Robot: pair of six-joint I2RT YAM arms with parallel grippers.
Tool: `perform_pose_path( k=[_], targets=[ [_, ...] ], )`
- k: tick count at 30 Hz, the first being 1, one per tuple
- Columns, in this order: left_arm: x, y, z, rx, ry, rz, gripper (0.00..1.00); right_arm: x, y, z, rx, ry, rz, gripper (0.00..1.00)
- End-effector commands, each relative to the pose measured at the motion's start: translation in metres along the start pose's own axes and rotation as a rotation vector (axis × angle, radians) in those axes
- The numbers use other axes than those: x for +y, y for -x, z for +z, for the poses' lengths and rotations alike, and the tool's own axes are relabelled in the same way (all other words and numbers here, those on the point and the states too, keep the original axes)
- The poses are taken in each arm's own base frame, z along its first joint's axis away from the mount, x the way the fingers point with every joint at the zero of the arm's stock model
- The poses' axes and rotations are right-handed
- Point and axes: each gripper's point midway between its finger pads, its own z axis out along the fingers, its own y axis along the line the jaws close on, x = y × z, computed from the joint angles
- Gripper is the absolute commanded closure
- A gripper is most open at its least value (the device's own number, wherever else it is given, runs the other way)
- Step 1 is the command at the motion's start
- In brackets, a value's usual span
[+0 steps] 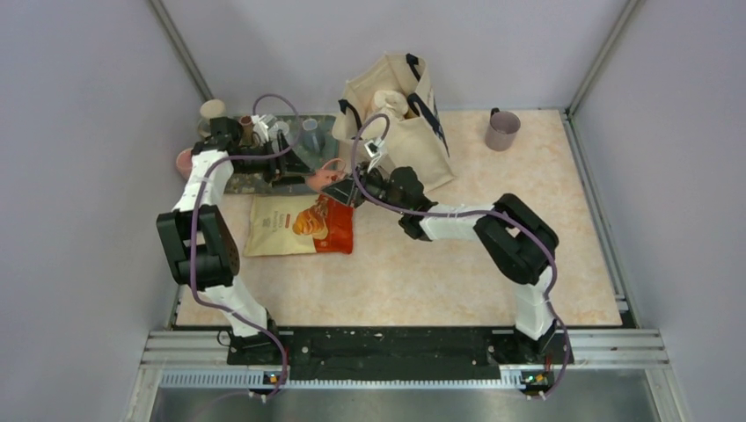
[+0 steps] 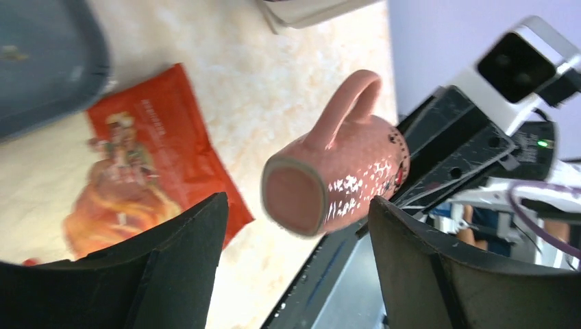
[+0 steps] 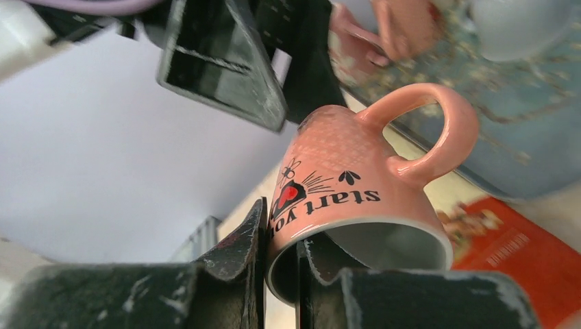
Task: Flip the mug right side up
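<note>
Task thing: a pink ceramic mug (image 1: 327, 180) with black lettering and a small red mark on its side.
Mug position: it lies tilted on its side in the right gripper's hold. It sits over the far right corner of the snack bag, between the tray and the tote bag, and appears lifted off the tabletop (image 1: 457, 272).
Mug orientation: the mouth points toward the right gripper and the base toward the left gripper. The handle is free, with nothing gripping it.
Right gripper (image 3: 281, 236): it pinches the mug's rim, one finger inside the mouth and the other pressed against the outer wall.
Left gripper (image 2: 298, 202): its fingers are spread wide, with nothing between them. It faces the mug's base from just beside it and does not touch it.
Snack bag: a flat orange-and-cream foil pouch (image 1: 299, 224) lying on the tabletop below the mug.
Tray: a dark grey tray (image 1: 236, 183) at the far left, holding small cups.
Tote bag: a cream canvas bag with dark handles (image 1: 400, 114), standing at the far middle.
Other mug: a mauve mug (image 1: 501, 130) stands upright at the far right, well apart from both arms.
</note>
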Motion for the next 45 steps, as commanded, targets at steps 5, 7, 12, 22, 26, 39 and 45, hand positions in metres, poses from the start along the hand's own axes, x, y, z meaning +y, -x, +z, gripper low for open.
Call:
perform_pose_path(
  k=[5,7,12,22,26,39,45],
  targets=[
    [0.011,0.017,-0.026,-0.082,0.195,0.197,0.18,-0.005,0.007,-0.042,0.191,-0.242,-0.225,1.00],
    [0.017,0.018,-0.030,-0.083,0.248,0.212,0.18,-0.009,0.003,-0.059,0.269,-0.314,-0.247,1.00],
    [0.032,0.014,-0.048,-0.056,0.413,0.289,0.18,-0.026,0.010,-0.142,0.537,-0.634,-0.375,1.00],
    [0.041,0.002,-0.071,-0.020,0.564,0.377,0.18,-0.102,0.091,-0.367,0.661,-1.250,-0.107,1.00],
    [0.039,-0.003,-0.072,-0.011,0.561,0.378,0.18,-0.147,0.119,-0.402,0.613,-1.365,-0.033,1.00],
    [0.052,-0.016,-0.078,0.028,0.620,0.403,0.19,-0.288,0.182,-0.447,0.503,-1.553,0.170,1.00],
    [0.058,-0.015,-0.075,0.039,0.616,0.396,0.19,-0.316,0.184,-0.454,0.545,-1.588,0.162,1.00]
  ],
)
